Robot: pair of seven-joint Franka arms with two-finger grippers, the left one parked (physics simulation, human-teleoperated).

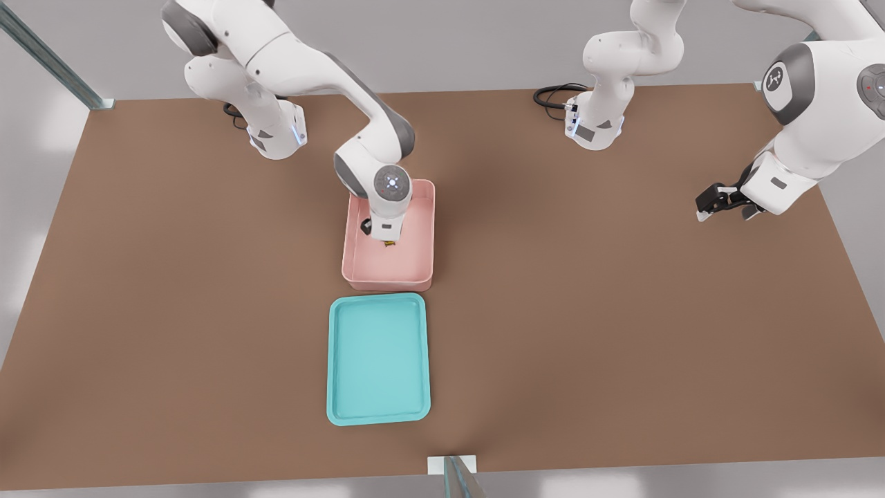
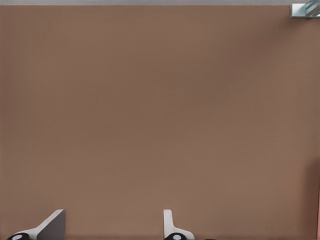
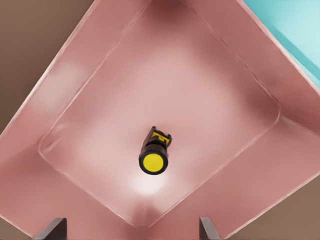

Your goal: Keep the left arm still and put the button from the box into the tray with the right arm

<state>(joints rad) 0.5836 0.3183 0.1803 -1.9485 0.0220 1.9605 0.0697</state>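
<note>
The pale pink box (image 1: 422, 273) stands mid-table, and the teal tray (image 1: 377, 357) lies just in front of it, nearer the camera. Inside the box rests the button (image 1: 390, 245), a yellow cap on a black and tan base. In the right wrist view the button (image 3: 154, 157) lies on the box floor (image 3: 75, 85), away from the walls. My gripper (image 3: 132, 231) hangs open inside the box above the button, its fingertips (image 3: 55, 227) set wide apart and touching nothing. From the front, the wrist hides most of the gripper (image 1: 386, 234). A corner of the tray (image 3: 295, 30) shows beyond the box wall.
The parked arm's gripper (image 1: 722, 202) hovers over the table at the front view's right. Both arm bases stand along the far edge, with a black cable (image 1: 553, 93) beside one. A metal bracket (image 1: 453, 465) sits at the near table edge.
</note>
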